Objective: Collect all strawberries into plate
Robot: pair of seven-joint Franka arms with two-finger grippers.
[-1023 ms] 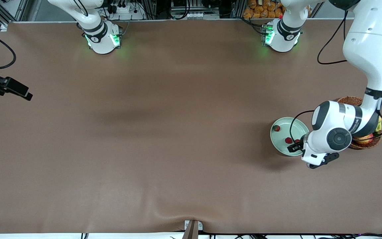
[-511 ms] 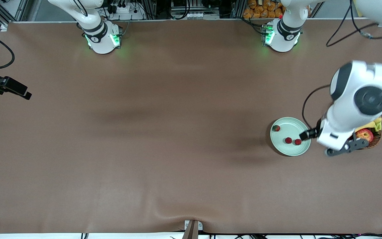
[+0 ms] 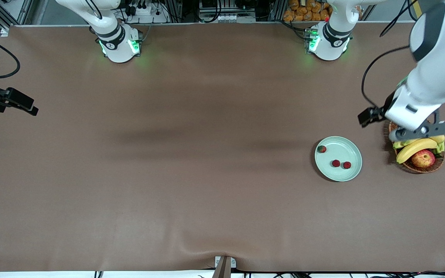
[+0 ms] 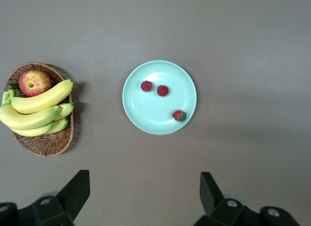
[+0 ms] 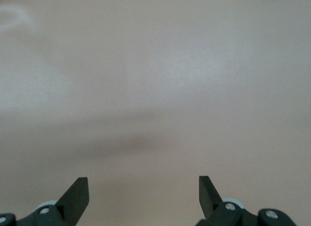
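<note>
All three strawberries (image 3: 335, 163) lie on the plate (image 3: 338, 177): two sit almost touching near its middle, the third (image 3: 322, 149) rests alone close to the rim, farther from the front camera and toward the right arm's end. None is left on the bare table (image 3: 191, 173), so the collecting looks finished to me. The plate sits toward the left arm's end of the table, and just beside it, closer still to that end, is a basket (image 3: 419, 168) with bananas (image 3: 415, 148) and an apple (image 3: 423, 158), which are no part of the job and sit undisturbed.

The left gripper (image 4: 145, 197) hangs high over the table near the basket, fingers spread wide and holding nothing, which fits an arm that has let go and has no berry left to fetch. From its wrist view the plate and basket both show whole below it. The right gripper (image 5: 144, 197) waits over bare table at the other end, also wide open and empty, well apart from everything.
</note>
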